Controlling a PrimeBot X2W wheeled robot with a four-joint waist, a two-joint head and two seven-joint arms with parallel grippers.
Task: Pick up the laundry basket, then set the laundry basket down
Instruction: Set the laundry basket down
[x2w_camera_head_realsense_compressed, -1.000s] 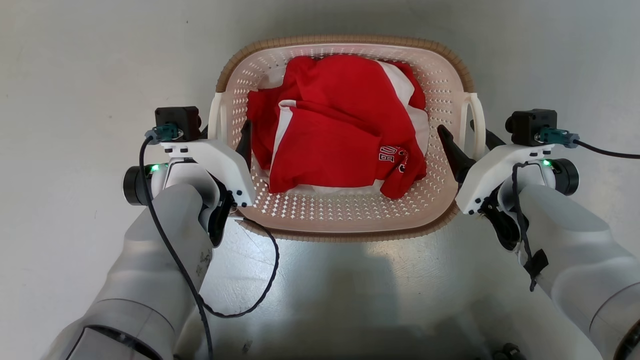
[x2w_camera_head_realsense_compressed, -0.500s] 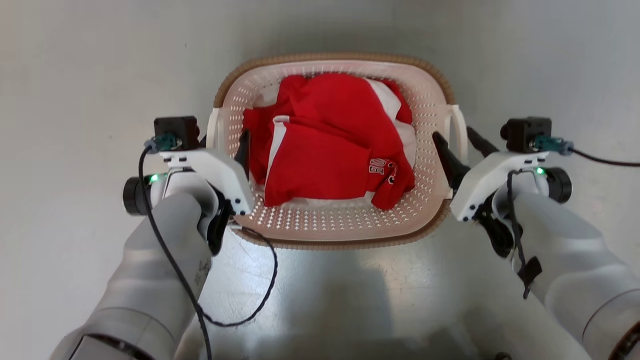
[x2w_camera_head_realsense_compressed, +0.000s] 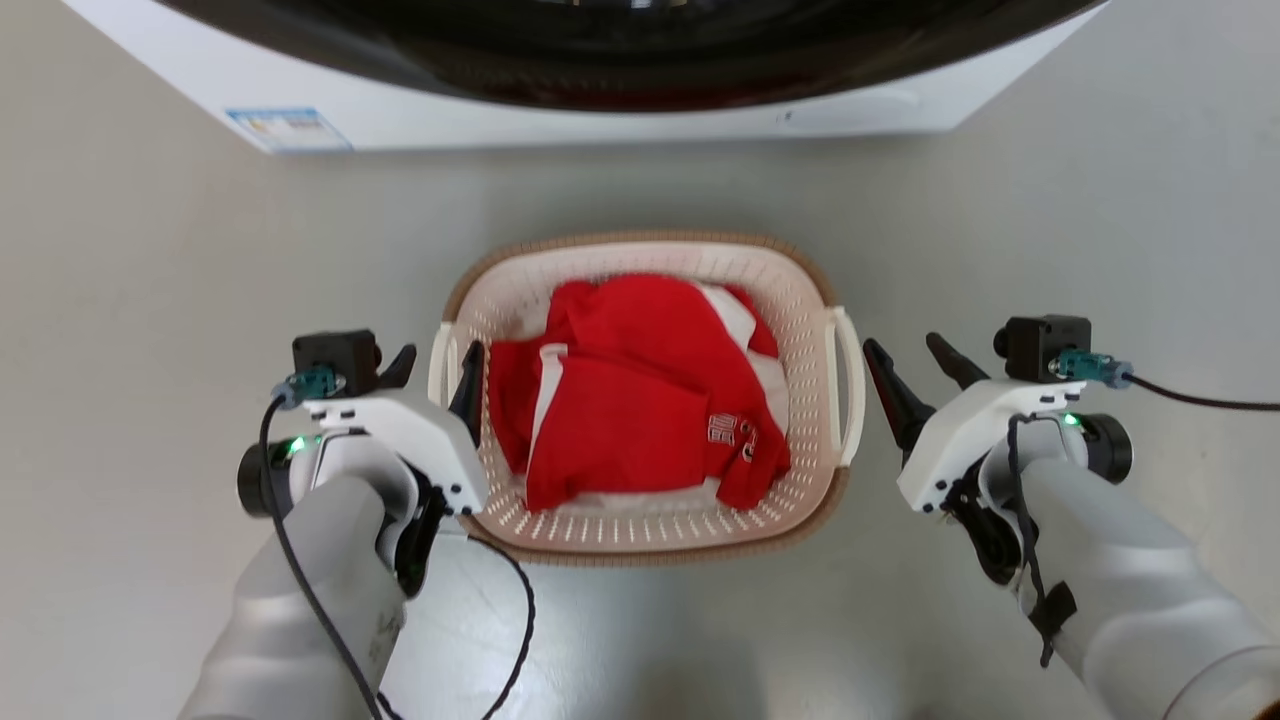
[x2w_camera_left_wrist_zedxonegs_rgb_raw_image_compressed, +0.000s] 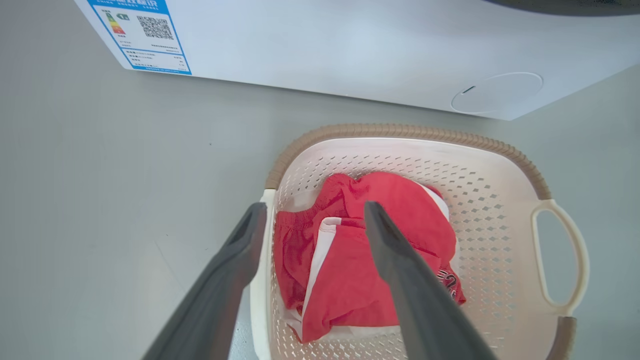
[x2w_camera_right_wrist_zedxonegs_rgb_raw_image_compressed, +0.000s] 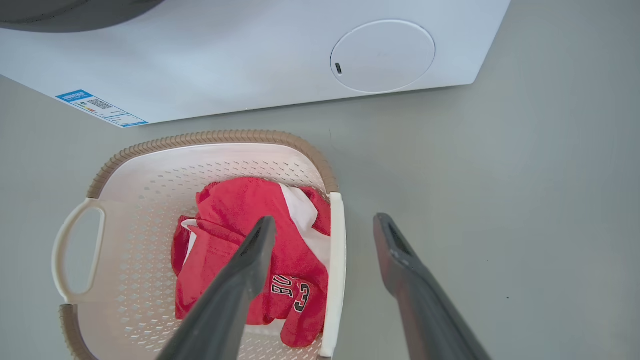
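Observation:
The laundry basket (x2w_camera_head_realsense_compressed: 640, 243), cream and perforated with a brown rim, stands on the grey floor in front of the washer. Red and white clothes (x2w_camera_head_realsense_compressed: 630, 400) lie in it. My left gripper (x2w_camera_head_realsense_compressed: 435, 362) is open, one finger inside the basket and one outside, straddling the left loop handle (x2w_camera_left_wrist_zedxonegs_rgb_raw_image_compressed: 260, 300). My right gripper (x2w_camera_head_realsense_compressed: 903, 346) is open too and sits just to the right of the right handle (x2w_camera_head_realsense_compressed: 848, 385). In the right wrist view the right gripper (x2w_camera_right_wrist_zedxonegs_rgb_raw_image_compressed: 322, 222) hangs above that handle (x2w_camera_right_wrist_zedxonegs_rgb_raw_image_compressed: 334, 260), which shows between its fingers. Neither gripper's fingers close on anything.
A white washer (x2w_camera_head_realsense_compressed: 600, 110) with a dark door spans the top of the head view, close behind the basket. It carries a blue label (x2w_camera_left_wrist_zedxonegs_rgb_raw_image_compressed: 145, 30) and a round cover (x2w_camera_right_wrist_zedxonegs_rgb_raw_image_compressed: 382, 56). Bare grey floor lies on both sides of the basket.
The head camera has moved: the washer has come into view and the basket looks smaller and lower. The right gripper's fingers, earlier astride the right handle, now stand clear of it.

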